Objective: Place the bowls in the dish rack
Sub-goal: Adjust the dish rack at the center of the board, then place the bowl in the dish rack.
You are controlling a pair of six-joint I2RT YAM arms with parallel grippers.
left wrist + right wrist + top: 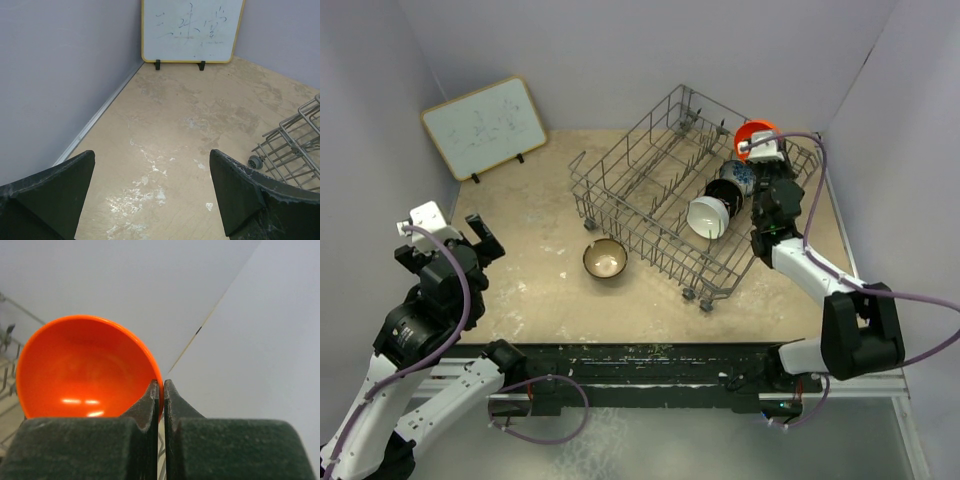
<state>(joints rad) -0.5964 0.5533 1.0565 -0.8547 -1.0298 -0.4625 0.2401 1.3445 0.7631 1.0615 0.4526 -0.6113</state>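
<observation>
Left tool (151,154) agape, scuffed beige tabletop (200,110) — lilac walls (60,75)

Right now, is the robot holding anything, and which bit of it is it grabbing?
The right end effector holds the orange bowl, pinching its rim. The left end effector is open and holds nothing.

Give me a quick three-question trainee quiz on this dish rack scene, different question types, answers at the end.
1. True or false: the brown bowl sits inside the dish rack.
2. What does the right tool pinch by the rim? A white bowl, B orange bowl, C black bowl.
3. Fill in: the left tool has its jaws ____.
Key: 1 false, it stands on the table; 2 B; 3 open.
</observation>
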